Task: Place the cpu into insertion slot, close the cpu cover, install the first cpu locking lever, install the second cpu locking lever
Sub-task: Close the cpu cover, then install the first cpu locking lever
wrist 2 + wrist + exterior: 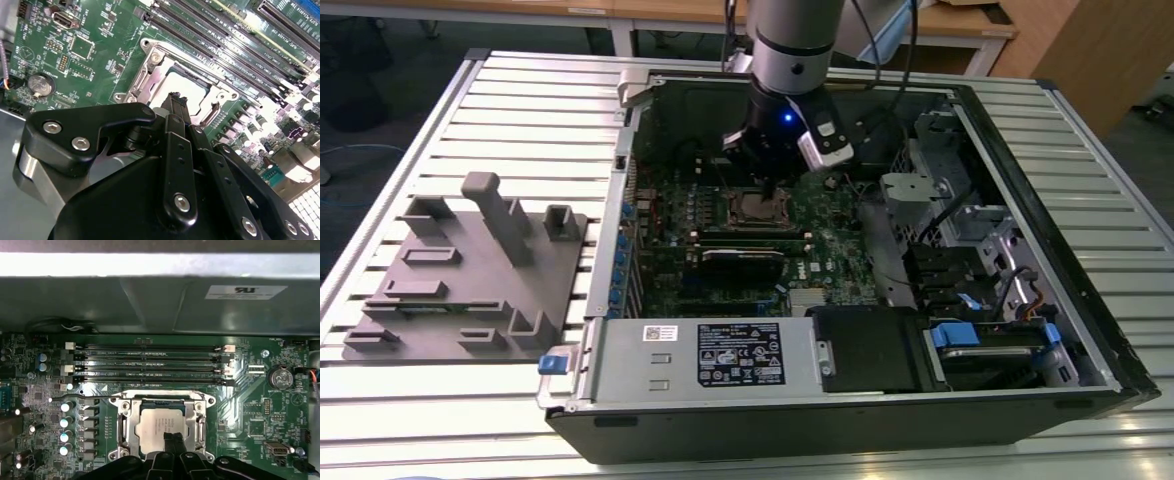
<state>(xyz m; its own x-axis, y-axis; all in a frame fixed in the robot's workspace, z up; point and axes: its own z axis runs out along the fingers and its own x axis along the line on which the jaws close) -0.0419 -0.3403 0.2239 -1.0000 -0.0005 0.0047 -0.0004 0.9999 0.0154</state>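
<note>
On the slatted worktop (480, 100), an open case (1067, 300), green board (250, 405) inside. Down into it from above, the arm (794, 40). Over the slot (160, 403), the gripper (171, 436), jaws pressed together with nothing between, tip on or just above the cpu (152, 422). Seated in the slot, that cpu, just beside the long memory slots (150, 365). Flat around it, the cover (128, 425), metal top bare through the cut-out.
</note>
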